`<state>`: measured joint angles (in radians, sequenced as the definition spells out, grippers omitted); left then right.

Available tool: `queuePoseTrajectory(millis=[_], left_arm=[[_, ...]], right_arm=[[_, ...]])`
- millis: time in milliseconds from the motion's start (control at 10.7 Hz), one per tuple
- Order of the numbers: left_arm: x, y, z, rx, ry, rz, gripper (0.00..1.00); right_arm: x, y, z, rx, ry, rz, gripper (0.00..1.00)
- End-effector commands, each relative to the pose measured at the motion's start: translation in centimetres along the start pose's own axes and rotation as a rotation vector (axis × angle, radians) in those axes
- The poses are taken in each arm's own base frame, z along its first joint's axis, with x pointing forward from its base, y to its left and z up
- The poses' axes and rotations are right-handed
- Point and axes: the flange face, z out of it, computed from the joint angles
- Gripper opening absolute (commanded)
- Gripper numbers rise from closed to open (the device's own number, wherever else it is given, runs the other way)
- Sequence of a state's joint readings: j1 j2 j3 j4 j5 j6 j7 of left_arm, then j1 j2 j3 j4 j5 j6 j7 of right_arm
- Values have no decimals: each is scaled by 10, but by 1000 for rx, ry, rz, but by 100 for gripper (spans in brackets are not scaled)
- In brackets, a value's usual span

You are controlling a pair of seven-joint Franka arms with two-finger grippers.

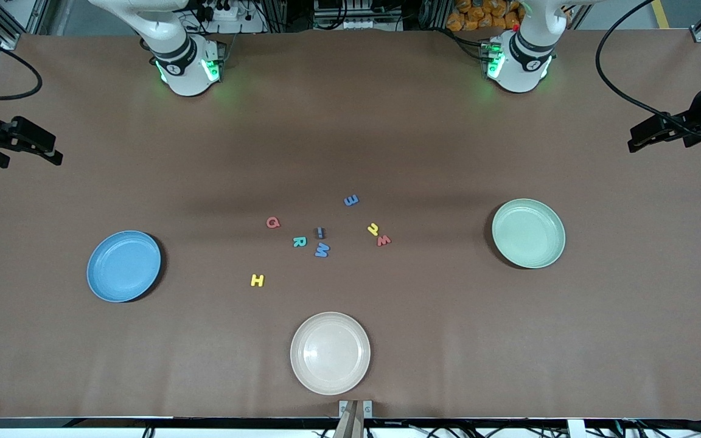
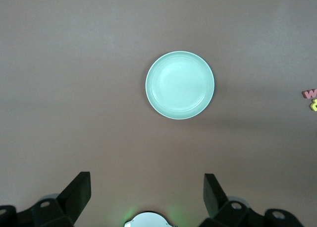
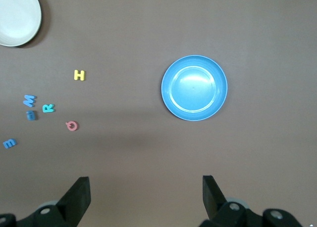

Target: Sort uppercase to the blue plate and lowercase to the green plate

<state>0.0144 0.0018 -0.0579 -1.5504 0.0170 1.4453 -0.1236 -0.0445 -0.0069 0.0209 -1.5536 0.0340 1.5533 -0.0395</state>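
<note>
Three round, shallow plastic plates are laid on the brown table point(image 1: 350, 121): the blue plate point(image 1: 123, 266), the green plate point(image 1: 528, 233) and a cream plate point(image 1: 330, 353), none with anything in it. Eight foam letters are scattered between them, four uppercase point(image 1: 257, 280) and four lowercase point(image 1: 351, 200). The left gripper point(image 2: 147, 197) and right gripper point(image 3: 146, 197) are held high, jaws wide.

A matt brown table covering point(image 1: 387, 140), smooth and cloth-like, is being shown under everything. The blue plate point(image 1: 123, 266), green plate point(image 1: 528, 233) and cream plate point(image 1: 330, 353) are being seen as smooth plastic with a soft sheen. The small letters, such as the yellow H point(image 1: 257, 280), are being seen as matt foam.
</note>
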Motion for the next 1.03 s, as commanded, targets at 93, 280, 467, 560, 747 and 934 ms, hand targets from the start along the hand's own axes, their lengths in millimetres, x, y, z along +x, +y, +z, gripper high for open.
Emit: queuePoseTrajectory(millis=[93, 280, 467, 560, 747, 934], left_arm=[[-6, 35, 11, -18, 3, -7, 100], [-6, 70, 23, -51, 10, 10, 100], [-9, 105, 37, -76, 21, -19, 100], [-9, 122, 42, -80, 35, -30, 100], [-16, 160, 53, -85, 44, -60, 100], [-21, 196, 68, -97, 48, -101, 100]], right_arm=[[5, -3, 4, -36, -17, -14, 100], [9, -6, 11, -34, -24, -14, 100], [20, -8, 33, -32, -53, -19, 100], [27, -10, 51, -32, -59, -22, 100], [37, -25, 76, -33, -62, -17, 100], [51, -54, 105, -36, -75, 14, 100]])
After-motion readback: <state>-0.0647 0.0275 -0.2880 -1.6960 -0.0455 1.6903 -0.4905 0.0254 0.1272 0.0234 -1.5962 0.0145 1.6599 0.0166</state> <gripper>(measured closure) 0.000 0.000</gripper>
